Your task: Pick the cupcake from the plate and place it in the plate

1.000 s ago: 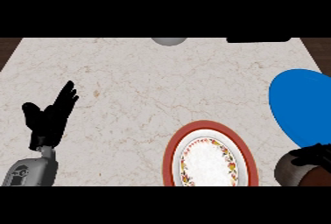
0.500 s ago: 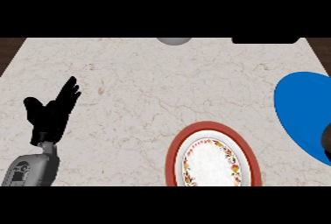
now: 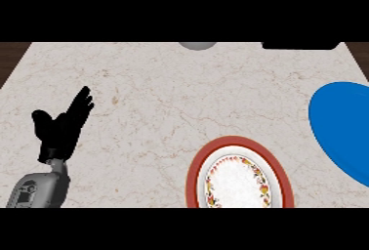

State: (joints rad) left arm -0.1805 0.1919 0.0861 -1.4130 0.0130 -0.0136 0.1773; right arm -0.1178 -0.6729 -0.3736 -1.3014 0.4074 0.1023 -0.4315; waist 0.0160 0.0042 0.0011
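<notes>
Left hand [image 3: 61, 128] at scene's left, black, fingers straight and raised, thumb apart, holding nothing; grey forearm [image 3: 39, 188] below it. Right hand out of view. Red-rimmed white plate with floral ring [image 3: 240, 178] near edge, centre-right, on beige marble counter [image 3: 187, 97]. Plain blue plate [image 3: 344, 128] at right edge, well apart. Cupcake not visible; location cannot be told.

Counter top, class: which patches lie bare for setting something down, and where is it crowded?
Bare: the wide middle between the left hand and the blue plate, above the red-rimmed plate. Crowded: the lower right, where the two plates sit close.
</notes>
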